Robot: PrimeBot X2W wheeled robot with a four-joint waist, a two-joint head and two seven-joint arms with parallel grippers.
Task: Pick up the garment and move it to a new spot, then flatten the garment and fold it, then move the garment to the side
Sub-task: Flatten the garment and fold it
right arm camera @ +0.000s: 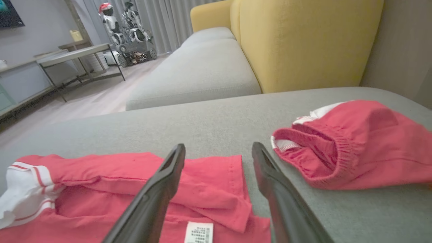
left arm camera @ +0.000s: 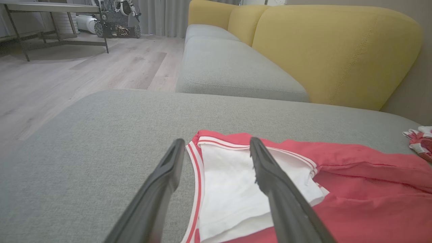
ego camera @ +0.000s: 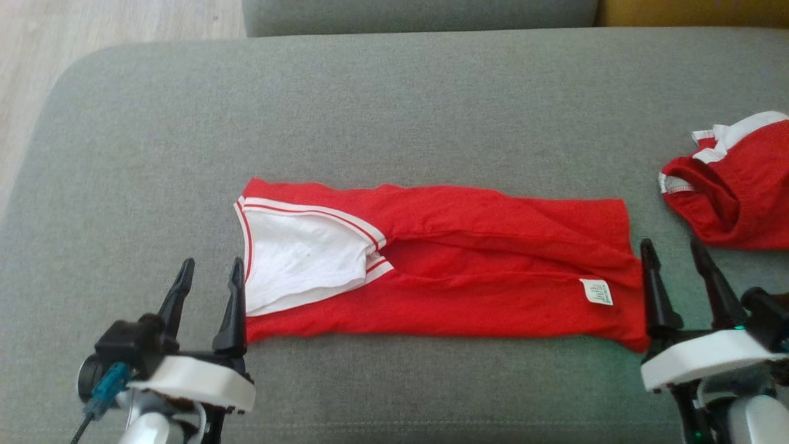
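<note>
Locate the garment point(ego camera: 462, 271) at the middle of the grey cushion point(ego camera: 370, 111), laid out as a long red band running left to right, with a fold ridge along its length; note the white inner face point(ego camera: 296, 259) exposed at the left end, bordered by white trim with red stripes; note the white care label point(ego camera: 596, 291) near the right end, close to the near edge.

Find the left gripper point(ego camera: 211, 266) at the left end of the garment, released and empty, fingers spread; in the left wrist view, see its right finger over the white inner face and its left finger over bare cushion, just beside the trim; contact with the cloth not determinable.

Find the right gripper point(ego camera: 672, 246) at the right end, likewise released and empty; in the right wrist view, see its left finger over the garment, left of the care label, and its right finger over bare cushion.

Observe a second red piece point(ego camera: 733, 197), bunched, with elastic waistband, on the same cushion, beyond the right gripper and apart from the garment.

Behind the cushion: further grey seats and a yellow backrest point(right arm camera: 303, 44); wooden floor point(ego camera: 92, 37) to the left.
</note>
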